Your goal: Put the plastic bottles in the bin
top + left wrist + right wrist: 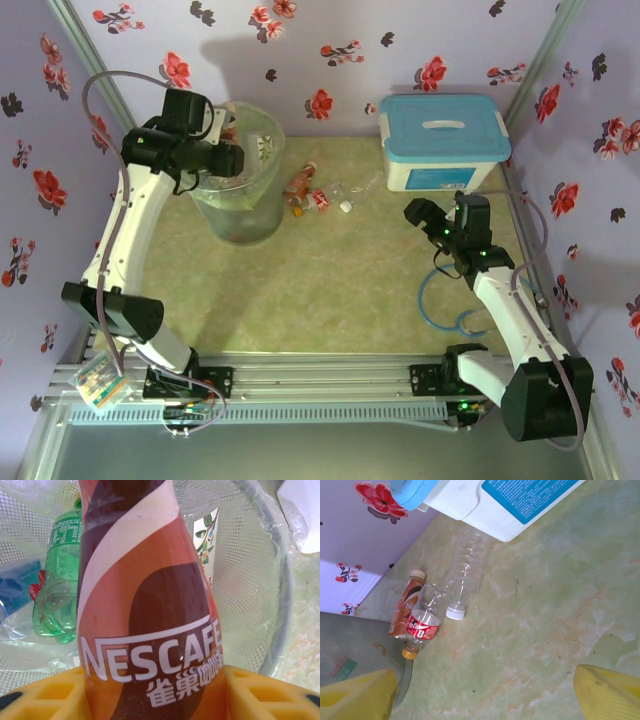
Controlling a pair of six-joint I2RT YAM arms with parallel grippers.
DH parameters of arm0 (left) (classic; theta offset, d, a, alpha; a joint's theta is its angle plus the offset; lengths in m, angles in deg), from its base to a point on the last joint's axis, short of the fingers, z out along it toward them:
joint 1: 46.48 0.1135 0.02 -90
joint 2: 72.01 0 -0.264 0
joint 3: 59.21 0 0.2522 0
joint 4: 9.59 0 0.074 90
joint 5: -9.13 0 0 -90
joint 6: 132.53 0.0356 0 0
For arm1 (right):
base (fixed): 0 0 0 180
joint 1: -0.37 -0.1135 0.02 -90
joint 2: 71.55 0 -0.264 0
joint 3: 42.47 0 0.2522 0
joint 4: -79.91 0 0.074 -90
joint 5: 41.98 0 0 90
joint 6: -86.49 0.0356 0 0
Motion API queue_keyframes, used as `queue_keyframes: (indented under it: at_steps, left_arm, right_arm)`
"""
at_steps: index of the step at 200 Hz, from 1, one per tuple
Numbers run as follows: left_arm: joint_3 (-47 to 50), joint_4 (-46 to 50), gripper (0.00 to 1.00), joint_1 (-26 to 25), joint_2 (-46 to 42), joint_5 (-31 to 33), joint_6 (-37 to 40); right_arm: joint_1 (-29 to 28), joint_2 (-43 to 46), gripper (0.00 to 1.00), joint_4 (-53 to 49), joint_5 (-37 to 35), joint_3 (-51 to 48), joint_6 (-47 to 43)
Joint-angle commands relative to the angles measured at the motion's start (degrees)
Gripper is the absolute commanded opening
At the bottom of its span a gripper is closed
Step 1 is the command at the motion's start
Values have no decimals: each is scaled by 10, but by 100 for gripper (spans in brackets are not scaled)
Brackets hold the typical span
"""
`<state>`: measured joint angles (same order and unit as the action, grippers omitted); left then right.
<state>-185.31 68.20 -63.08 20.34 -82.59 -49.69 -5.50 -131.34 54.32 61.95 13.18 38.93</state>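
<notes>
Left gripper [152, 690] is letting go of an orange-brown Nescafé bottle [145, 605]. From the left wrist camera I see its yellow fingers [45, 695] on both sides of the bottle's lower body. The bottle hangs over the open mouth of the bin [285, 605], a round translucent bucket lined with a clear bag. Below it, inside the bin, lies a green bottle [57, 590], with a crumpled blue-labelled one [15, 585] beside it that I cannot make out well.

Right gripper [485, 695] hovers above the table [545, 605] with its jaws spread wide and nothing between them.

From the right wrist camera I see three more bottles lying on the table between the bin and the white box [470, 505] with the light-blue lid. A brown bottle [405, 605] with a cream cap lies just beside the bin's wall. A red-labelled bottle [422, 625] with a yellow cap lies against it. A clear bottle [462, 580] with a white cap stretches from there towards the box, its base near the box's corner.
</notes>
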Motion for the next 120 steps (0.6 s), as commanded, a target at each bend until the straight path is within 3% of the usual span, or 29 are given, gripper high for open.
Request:
queue_keyframes:
  at_steps: [1, 23, 51, 120]
  left_arm:
    - [-14, -5, 63, 6, 15, -10, -7]
    - [-20, -9, 75, 7, 17, -11, -7]
    - [-27, -10, 75, 7, 20, -10, 0]
    - [-30, -28, 46, 8, 49, -16, 1]
  right_arm:
    - [4, 4, 91, 8, 2, -3, -3]
    - [3, 3, 91, 6, 1, -2, -4]
    - [3, 2, 91, 6, 0, -2, -5]
    - [3, 1, 91, 6, 1, -4, -5]
